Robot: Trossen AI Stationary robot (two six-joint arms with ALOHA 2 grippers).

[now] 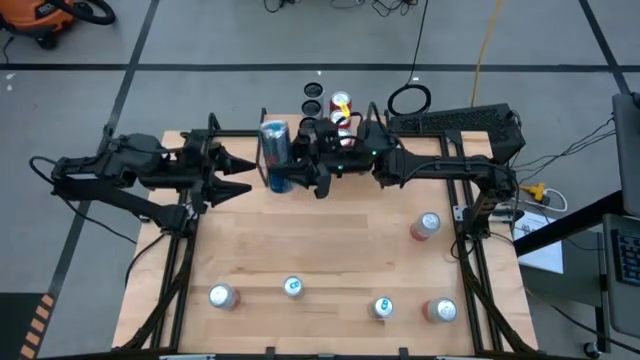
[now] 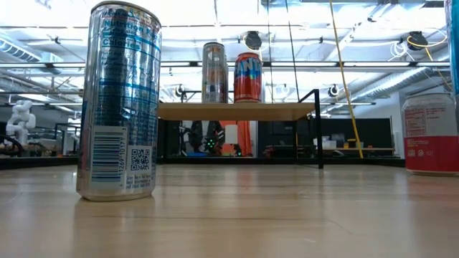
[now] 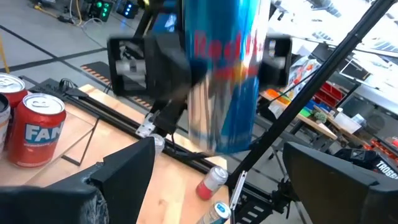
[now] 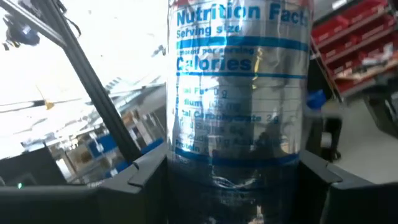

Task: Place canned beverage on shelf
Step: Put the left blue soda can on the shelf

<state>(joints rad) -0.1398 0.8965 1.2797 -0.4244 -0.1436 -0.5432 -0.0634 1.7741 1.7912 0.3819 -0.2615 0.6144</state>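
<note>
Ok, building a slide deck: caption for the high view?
Right gripper holds a blue can beside the open left gripper; five cans stand on the table.

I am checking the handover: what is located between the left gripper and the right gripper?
In the high view, the blue can stands between them: the right gripper holds it, and the open left gripper waits just beside it.

Left gripper (image 1: 243,175) fingers spread; right gripper (image 1: 283,167) fingers clamped.
</note>
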